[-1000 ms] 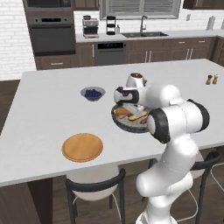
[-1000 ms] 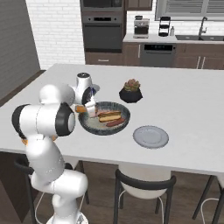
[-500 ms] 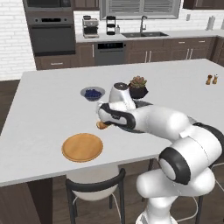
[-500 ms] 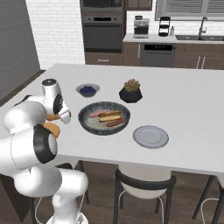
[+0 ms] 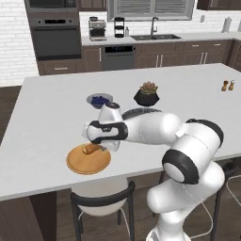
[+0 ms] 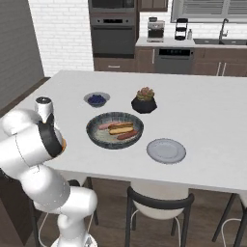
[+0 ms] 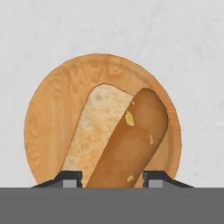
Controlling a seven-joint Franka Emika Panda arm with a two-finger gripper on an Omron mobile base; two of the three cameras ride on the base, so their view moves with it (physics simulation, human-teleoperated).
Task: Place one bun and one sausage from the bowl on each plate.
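My gripper (image 7: 113,177) is shut on a bun (image 7: 122,135), brown-crusted with a pale cut face, and holds it just above the orange-tan plate (image 7: 48,113). From the left base view the gripper (image 5: 92,148) hangs over that plate (image 5: 89,163) near the counter's front edge, the bun (image 5: 88,149) in its fingers. The wide dark bowl (image 6: 115,129) sits mid-counter with another bun (image 6: 120,128) and sausages (image 6: 126,135) in it. The pale grey plate (image 6: 166,150) lies to the right of the bowl with nothing on it.
A small bowl of blueberries (image 5: 99,100) and a black pot with a succulent (image 5: 146,95) stand behind the arm. Salt and pepper shakers (image 5: 228,85) are at the far right. Stools (image 5: 101,200) stand below the counter's front edge.
The arm has swung left from the bowl to over the orange-tan plate, carrying the bun in its shut gripper.
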